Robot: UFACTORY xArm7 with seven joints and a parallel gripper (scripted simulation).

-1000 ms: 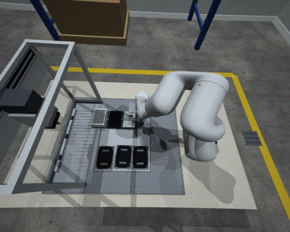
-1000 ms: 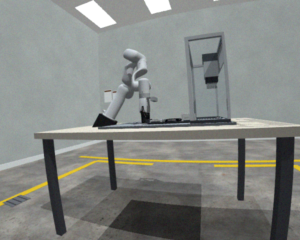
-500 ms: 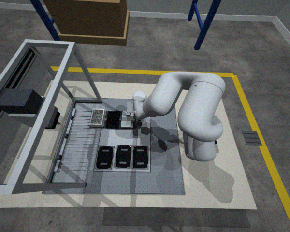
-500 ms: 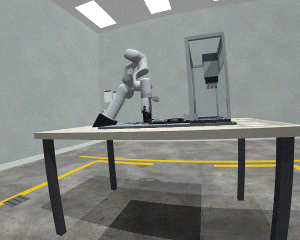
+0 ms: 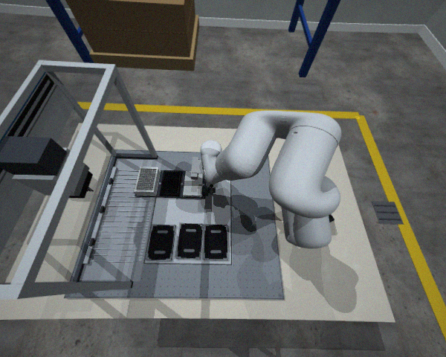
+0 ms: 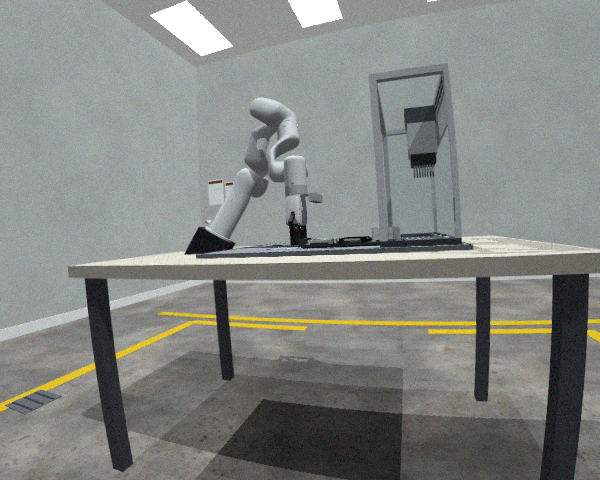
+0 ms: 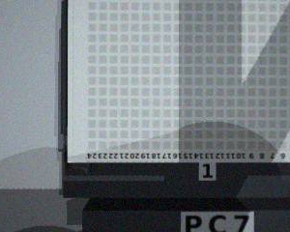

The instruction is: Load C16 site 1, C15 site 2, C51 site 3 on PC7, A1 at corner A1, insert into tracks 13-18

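The carrier PC7 lies along the far edge of the apron, its far end reaching over the front of the rails (image 5: 123, 215). A pale 384-well plate (image 7: 184, 77) sits on site 1, above the labels "1" (image 7: 207, 171) and "PC7" (image 7: 217, 223) in the wrist view. In the overhead view it shows at the handle end (image 5: 192, 185), with a dark plate (image 5: 172, 183) in the middle and a pale gridded block (image 5: 146, 180) at the rail end. My gripper (image 5: 208, 189) is closed, low at the carrier's handle end. The side view (image 6: 296, 238) shows it pointing straight down. No fingers show in the wrist view.
Three dark empty nests (image 5: 188, 241) stand in a row on the apron nearer the camera. The instrument's grey frame (image 5: 58, 172) with its pipetting head (image 5: 27, 155) rises over the rails. The arm's base (image 5: 308, 226) stands to the right.
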